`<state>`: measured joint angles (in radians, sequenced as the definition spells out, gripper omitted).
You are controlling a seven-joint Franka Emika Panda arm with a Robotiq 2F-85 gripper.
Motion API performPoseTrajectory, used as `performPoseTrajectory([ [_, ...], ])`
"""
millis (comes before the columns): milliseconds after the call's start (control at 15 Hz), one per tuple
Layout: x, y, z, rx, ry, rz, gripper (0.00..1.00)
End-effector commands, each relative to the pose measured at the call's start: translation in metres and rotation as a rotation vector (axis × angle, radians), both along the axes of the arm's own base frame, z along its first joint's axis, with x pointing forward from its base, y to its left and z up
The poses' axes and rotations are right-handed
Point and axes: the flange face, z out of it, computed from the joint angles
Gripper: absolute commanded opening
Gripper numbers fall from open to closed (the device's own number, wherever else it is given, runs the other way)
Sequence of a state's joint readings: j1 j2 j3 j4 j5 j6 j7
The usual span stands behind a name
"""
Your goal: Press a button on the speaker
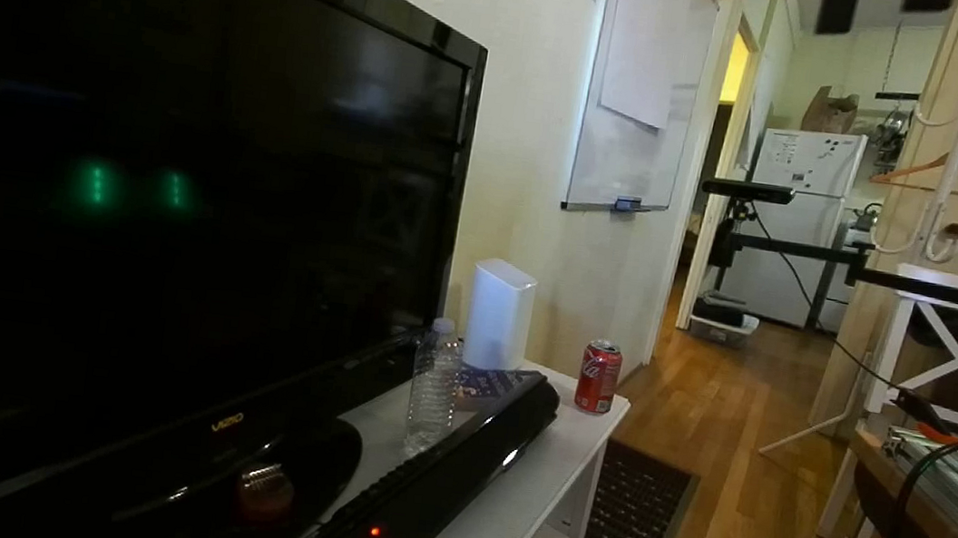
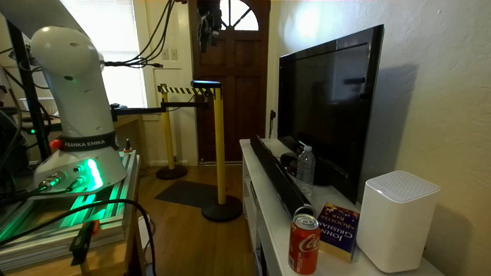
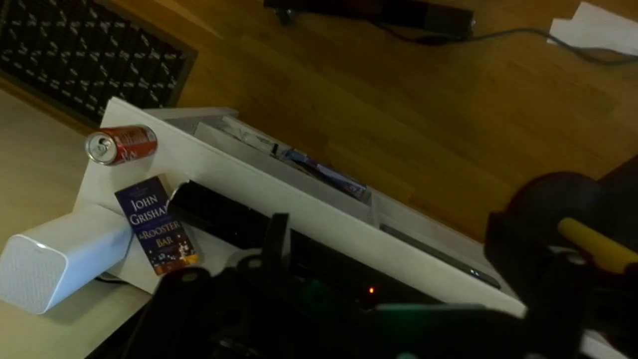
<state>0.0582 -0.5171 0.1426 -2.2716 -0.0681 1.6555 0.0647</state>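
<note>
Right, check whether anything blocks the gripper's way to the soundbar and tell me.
Nothing visible stands between the gripper and the soundbar. The water bottle stands behind it, toward the TV; the red can is off past one end. The button itself can't be made out.

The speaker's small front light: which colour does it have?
The light glows red-orange, clearest in an exterior view.

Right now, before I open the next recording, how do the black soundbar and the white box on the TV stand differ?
The soundbar is glossy black; the white box has a pale body. The soundbar lies long and low, whereas the white box stands upright and taller. The soundbar shows a tiny red light; none is visible on the white box. Both rest on the TV stand.
</note>
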Motion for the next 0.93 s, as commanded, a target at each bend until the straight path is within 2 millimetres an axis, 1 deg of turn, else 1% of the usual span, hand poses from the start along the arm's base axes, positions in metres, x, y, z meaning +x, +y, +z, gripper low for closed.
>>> performPoseTrajectory([
  [0,0.055,-0.02,-0.035,0.068,-0.064,-0.015,1.0],
  [67,0.069,-0.024,-0.042,0.093,-0.085,-0.029,1.0],
  [133,0.083,-0.028,-0.053,0.118,-0.098,-0.058,0.94],
  [200,0.094,-0.03,-0.064,0.147,-0.104,-0.085,0.73],
  [333,0.112,-0.033,-0.086,0.178,-0.13,-0.127,0.68],
  [467,0.128,-0.032,-0.106,0.208,-0.171,-0.156,0.54],
  [533,0.135,-0.03,-0.115,0.219,-0.194,-0.163,0.46],
  [867,0.167,-0.022,-0.166,0.221,-0.357,-0.175,0.12],
])
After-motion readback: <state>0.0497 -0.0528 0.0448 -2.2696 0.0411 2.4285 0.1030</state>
